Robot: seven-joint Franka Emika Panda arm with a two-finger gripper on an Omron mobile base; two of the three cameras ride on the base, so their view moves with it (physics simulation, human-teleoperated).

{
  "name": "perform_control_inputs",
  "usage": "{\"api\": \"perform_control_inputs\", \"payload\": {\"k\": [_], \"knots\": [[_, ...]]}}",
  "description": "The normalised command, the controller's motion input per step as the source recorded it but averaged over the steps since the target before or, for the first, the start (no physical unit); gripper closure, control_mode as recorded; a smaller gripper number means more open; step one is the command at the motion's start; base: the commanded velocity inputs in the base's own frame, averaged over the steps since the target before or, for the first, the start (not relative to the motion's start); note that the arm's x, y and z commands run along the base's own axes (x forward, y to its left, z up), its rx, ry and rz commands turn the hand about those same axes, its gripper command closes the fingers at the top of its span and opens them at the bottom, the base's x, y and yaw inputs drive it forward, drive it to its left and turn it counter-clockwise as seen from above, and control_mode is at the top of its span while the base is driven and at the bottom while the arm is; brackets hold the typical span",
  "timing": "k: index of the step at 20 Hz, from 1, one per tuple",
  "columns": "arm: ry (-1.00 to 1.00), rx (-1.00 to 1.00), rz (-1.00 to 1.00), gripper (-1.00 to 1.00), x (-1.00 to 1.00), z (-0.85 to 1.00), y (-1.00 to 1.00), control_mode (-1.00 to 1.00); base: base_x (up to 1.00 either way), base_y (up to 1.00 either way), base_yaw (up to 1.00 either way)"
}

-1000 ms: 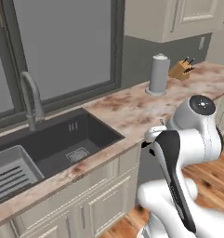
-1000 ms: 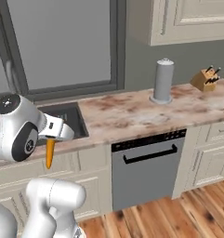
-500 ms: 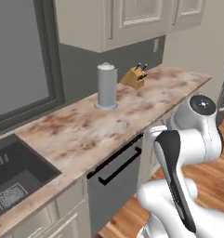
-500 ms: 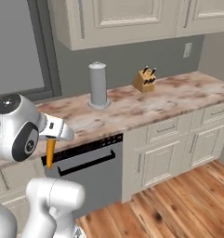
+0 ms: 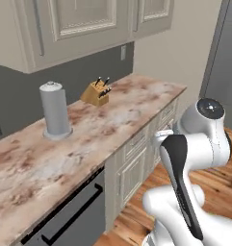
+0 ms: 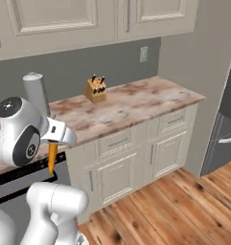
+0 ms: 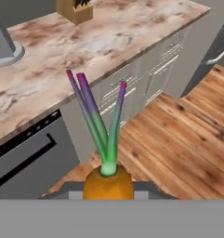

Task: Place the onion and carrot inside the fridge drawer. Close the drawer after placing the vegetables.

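A tapered orange carrot is held in the jaws of the gripper, hanging point-down beside the white arm; in the hand view its smooth orange crown and green stalks fading to purple tips are seen. Behind it, a marbled pink-brown tabletop carries a plain grey cylindrical canister and a wooden knife block. Cream panelled cabinets stand on a glossy wood-plank floor. No writing can be read.
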Motion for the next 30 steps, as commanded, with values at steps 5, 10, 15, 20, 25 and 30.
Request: {"api": "perform_control_inputs", "payload": {"k": [5,10,15,20,25,30], "knots": [[0.00,0.00,0.00,1.00,0.00,0.00,0.00,1.00,0.49,-1.00,-0.17],[0.00,0.00,0.00,1.00,0.00,0.00,0.00,1.00,0.47,-1.00,-0.16],[0.00,0.00,0.00,1.00,0.00,0.00,0.00,1.00,0.37,-1.00,-0.12],[0.00,0.00,0.00,1.00,0.00,0.00,0.00,1.00,0.26,-1.00,-0.05],[0.00,0.00,0.00,1.00,0.00,0.00,0.00,1.00,0.32,-1.00,0.00],[0.00,0.00,0.00,1.00,0.00,0.00,0.00,1.00,0.35,-1.00,0.00]]}}
